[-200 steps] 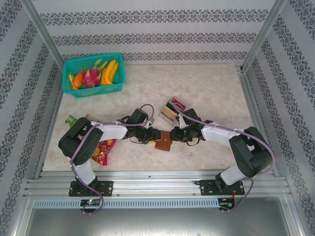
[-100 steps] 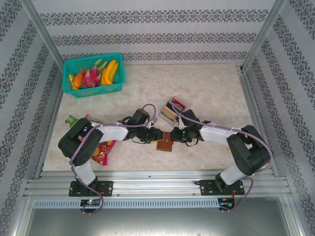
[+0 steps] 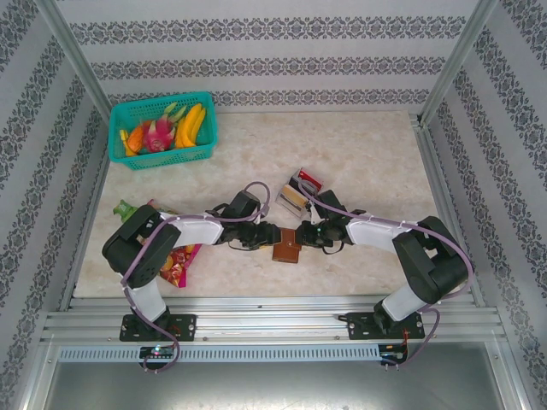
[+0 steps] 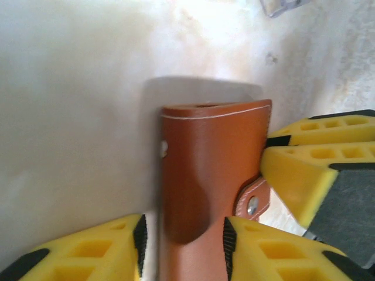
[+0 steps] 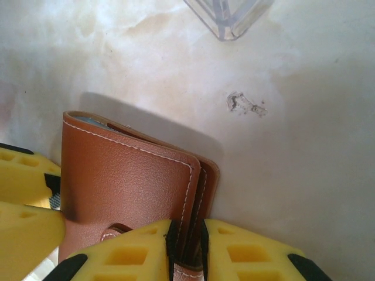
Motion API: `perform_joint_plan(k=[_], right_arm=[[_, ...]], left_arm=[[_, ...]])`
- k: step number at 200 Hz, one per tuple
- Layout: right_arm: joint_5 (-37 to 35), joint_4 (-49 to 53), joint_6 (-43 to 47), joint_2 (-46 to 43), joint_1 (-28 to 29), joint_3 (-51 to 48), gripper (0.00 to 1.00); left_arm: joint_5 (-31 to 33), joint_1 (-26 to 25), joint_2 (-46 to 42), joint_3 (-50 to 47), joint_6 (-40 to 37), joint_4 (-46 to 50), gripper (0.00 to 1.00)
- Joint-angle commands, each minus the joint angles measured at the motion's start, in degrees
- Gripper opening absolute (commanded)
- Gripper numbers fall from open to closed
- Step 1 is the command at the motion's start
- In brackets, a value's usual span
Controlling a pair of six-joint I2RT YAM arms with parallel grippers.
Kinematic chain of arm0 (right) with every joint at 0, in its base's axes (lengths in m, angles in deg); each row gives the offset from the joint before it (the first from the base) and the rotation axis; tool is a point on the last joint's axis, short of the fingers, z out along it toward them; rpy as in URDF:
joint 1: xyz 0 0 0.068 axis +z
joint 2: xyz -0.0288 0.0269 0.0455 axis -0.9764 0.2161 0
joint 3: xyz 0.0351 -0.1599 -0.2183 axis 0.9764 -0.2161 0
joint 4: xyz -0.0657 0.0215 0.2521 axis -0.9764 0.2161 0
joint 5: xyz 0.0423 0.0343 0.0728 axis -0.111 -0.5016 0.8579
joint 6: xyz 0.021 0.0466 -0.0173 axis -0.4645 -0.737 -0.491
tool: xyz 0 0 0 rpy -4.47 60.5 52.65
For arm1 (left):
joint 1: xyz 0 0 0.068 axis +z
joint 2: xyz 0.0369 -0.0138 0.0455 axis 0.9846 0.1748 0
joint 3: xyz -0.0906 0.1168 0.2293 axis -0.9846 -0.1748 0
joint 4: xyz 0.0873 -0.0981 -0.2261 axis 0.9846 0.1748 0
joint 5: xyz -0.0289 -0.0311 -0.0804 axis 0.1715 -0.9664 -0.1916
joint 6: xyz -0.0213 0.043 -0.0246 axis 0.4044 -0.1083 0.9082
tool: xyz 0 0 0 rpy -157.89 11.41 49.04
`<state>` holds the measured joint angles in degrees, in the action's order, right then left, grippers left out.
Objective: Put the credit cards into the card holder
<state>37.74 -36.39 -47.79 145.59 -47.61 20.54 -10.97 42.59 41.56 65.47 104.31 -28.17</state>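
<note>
Table, near front edge: left gripper is closing around the card holder; right gripper, opposite, pinches its cover edge.

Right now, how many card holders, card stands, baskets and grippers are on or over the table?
card holder: 1
card stand: 1
basket: 1
grippers: 2 (left gripper, right gripper)
Total: 5
</note>
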Motion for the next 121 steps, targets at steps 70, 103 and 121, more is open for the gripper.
perform_joint_plan(k=[70, 103, 121], right_arm=[[-4.23, 6.12, -1.27, 1.16, 0.85, 2.65, 0.27], [-11.73, 13.22, -2.64, -3.82, 3.29, 6.08, 0.35], [-16.85, 17.57, -2.92, -5.82, 5.04, 8.1, 0.38]], left_arm=[[-4.15, -1.51, -1.19, -3.6, 7.14, -14.42, 0.15], [-3.27, -1.51, -4.03, -4.0, 7.12, -14.12, 0.1], [-2.9, -1.51, -4.6, -3.7, 6.86, -13.26, 0.06]])
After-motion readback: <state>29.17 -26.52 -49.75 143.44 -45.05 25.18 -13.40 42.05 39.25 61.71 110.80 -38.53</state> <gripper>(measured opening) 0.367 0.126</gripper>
